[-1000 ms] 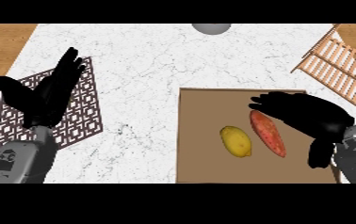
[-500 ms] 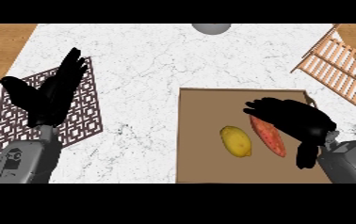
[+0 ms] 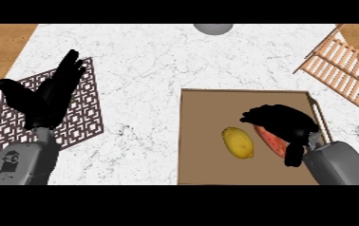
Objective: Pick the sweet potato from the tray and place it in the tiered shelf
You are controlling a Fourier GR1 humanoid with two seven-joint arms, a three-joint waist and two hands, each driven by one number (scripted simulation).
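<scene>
Since a second ago, the black right hand (image 3: 284, 125) has come down over the reddish-orange sweet potato (image 3: 272, 142), which lies in the brown cardboard tray (image 3: 203, 120) beside a yellow lemon (image 3: 238, 142); its fingers now curl over the potato's upper end. To grasp well, they should wrap along its length without nudging the lemon. Much of the potato is hidden, the wooden tiered shelf (image 3: 336, 63) is cut off at the right, and the left hand (image 3: 49, 94) rests spread over the dark lattice mat (image 3: 80, 111) on the white marble tabletop (image 3: 175, 59).

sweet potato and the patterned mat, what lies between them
In the head view, the yellow lemon on the tray, then bare marble counter, lie between sweet potato and mat.
</scene>
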